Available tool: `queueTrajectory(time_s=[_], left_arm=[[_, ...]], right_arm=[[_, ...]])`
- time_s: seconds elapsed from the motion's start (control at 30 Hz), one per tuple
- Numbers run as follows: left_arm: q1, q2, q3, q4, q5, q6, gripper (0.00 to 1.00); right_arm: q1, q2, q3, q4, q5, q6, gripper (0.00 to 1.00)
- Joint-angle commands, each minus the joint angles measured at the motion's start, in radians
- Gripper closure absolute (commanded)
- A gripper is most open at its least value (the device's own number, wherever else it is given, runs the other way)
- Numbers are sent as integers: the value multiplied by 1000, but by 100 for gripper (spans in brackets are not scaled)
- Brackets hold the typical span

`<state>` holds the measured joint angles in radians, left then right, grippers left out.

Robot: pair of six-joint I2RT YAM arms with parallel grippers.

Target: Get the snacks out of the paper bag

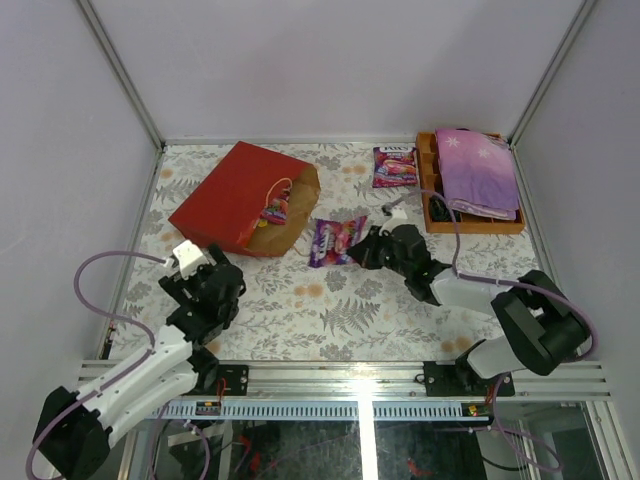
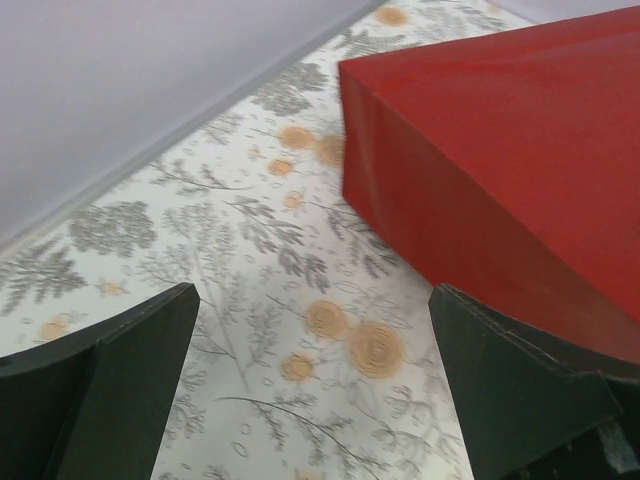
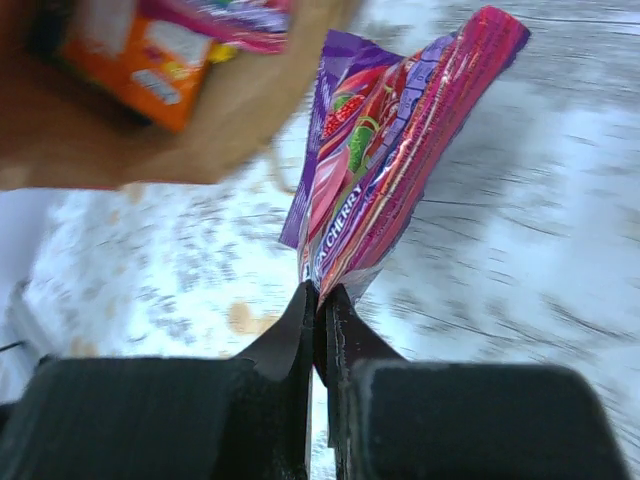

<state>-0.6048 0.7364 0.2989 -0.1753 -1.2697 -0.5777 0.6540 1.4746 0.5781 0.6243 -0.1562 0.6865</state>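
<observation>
centre frame, a purple pouch (image 3: 380, 170) is pinched by the right gripper (image 3: 322, 300), seemingly for carrying off; the left gripper (image 2: 312, 295) is spread beside the paper bag (image 1: 235, 195).

Plain pale walls (image 1: 300, 60) box in the desk (image 1: 330, 315) from nine round to three o'clock. Its leaf-patterned cover is evenly lit, with a metal rail (image 1: 330, 372) at six.

— Is there any print you can actually read?
— One word: "CHERRY", in pale capitals running along the purple pouch (image 3: 370, 170) just outside the mouth of the paper bag (image 3: 230, 130).
— And the orange pouch (image 3: 135, 55) inside the paper bag?
— It has white label patches, but they are too blurred to read. The other purple pouch (image 1: 394, 166), on the counter well apart from the paper bag, has lettering too small to make out.
</observation>
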Motion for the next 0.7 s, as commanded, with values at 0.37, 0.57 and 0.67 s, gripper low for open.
queueTrajectory(time_s=[0.37,0.57,0.67], left_arm=[[-7,-442,-50,212,465,356,0],[-6,-296,32,236,612,389,0],[-6,-232,80,292,737,414,0]], right_arm=[[-150,-197,-52,-219,348,-63,100],[-159,-193,-64,-276,530,91,100],[-159,-184,-53,-312,576,128,100]])
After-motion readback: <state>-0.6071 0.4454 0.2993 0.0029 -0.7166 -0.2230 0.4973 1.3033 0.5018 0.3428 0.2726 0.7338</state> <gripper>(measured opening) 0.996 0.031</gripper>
